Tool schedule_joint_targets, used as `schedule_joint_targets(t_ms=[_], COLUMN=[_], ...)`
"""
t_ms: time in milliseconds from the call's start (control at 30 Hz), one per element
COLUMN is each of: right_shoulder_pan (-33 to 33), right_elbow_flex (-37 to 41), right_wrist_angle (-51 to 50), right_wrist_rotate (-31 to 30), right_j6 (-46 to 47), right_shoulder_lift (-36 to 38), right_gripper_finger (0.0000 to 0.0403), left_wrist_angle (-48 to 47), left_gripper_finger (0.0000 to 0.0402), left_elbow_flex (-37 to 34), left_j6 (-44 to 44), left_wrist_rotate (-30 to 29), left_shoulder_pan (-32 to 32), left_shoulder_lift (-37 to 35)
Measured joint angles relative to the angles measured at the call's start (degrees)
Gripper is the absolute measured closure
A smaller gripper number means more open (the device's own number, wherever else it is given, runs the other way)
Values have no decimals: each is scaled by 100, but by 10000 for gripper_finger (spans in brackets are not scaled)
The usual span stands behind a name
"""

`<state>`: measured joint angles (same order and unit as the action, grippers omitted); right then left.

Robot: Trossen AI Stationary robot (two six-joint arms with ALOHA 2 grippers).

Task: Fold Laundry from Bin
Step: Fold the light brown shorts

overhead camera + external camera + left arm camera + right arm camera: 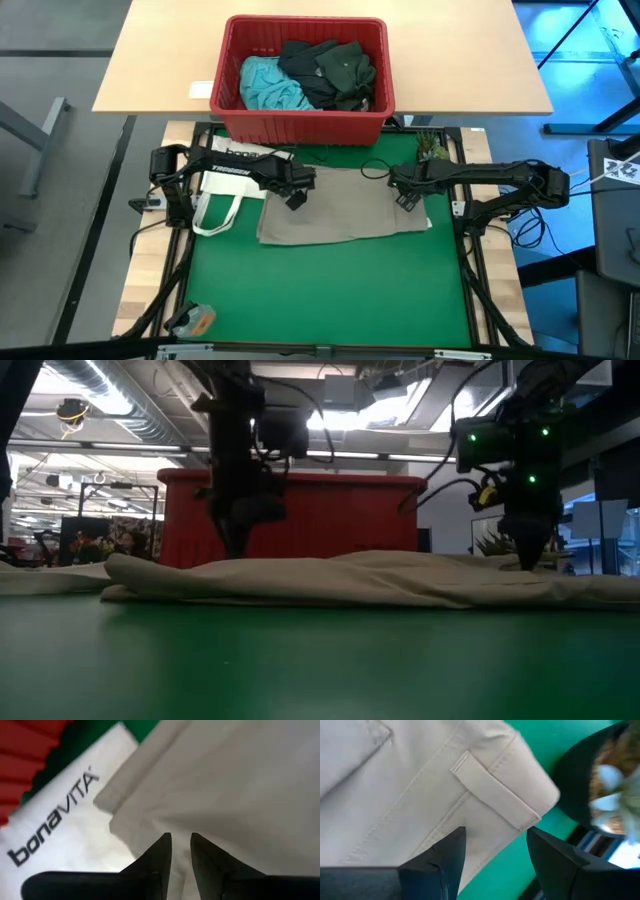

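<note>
Hovering over the khaki garment [345, 205] spread on the green mat, the left gripper [181, 851] stands nearly closed on nothing, the right gripper [495, 851] parted at its corner. Risk: snagging the tote bag [228, 185] alongside. The bin [303, 125] holds remaining laundry [310, 72] behind.

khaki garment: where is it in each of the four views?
High: khaki garment mid-table, between both grippers.
Low: a flat band across the middle.
Left wrist: fills the right side.
Right wrist: fills the left side.
Shared landmark: red bin, behind it in low view.
</note>
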<state>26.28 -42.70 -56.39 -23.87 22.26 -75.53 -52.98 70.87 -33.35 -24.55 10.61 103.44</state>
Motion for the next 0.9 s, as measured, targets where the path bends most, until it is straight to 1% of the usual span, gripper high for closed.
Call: schedule_joint_targets(t_ms=[133, 200, 300, 367, 500, 700, 800, 900], right_shoulder_pan=[0, 0, 0, 0, 0, 0, 0, 0], right_elbow_flex=[-235, -251, -251, -251, -192, 262, 438, 470], right_wrist_angle=[28, 236, 581, 757, 963, 1586, 1994, 2070], right_wrist_rotate=[-318, -516, -549, -523, -506, -513, -508, -508], right_j6=[-7, -9, -21, -26, -28, -31, -31, -25], right_shoulder_lift=[2, 4, 2, 2, 2, -107, -242, -413], right_gripper_finger=[194, 194, 194, 194, 194, 194, 194, 194], left_wrist_angle=[-1, 30, 220, 300, 795, 1396, 1457, 1589], left_gripper_finger=[333, 333, 333, 333, 333, 333, 333, 333], left_elbow_flex=[254, 274, 223, 144, -143, -557, -719, -803], left_j6=[205, 202, 199, 151, 95, 97, 91, 89], left_wrist_rotate=[-111, -207, -239, -241, -242, -310, -453, -483], left_shoulder_pan=[32, 92, 195, 268, 413, 656, 808, 937], left_shoulder_lift=[0, 0, 0, 27, 63, 85, 87, 87])
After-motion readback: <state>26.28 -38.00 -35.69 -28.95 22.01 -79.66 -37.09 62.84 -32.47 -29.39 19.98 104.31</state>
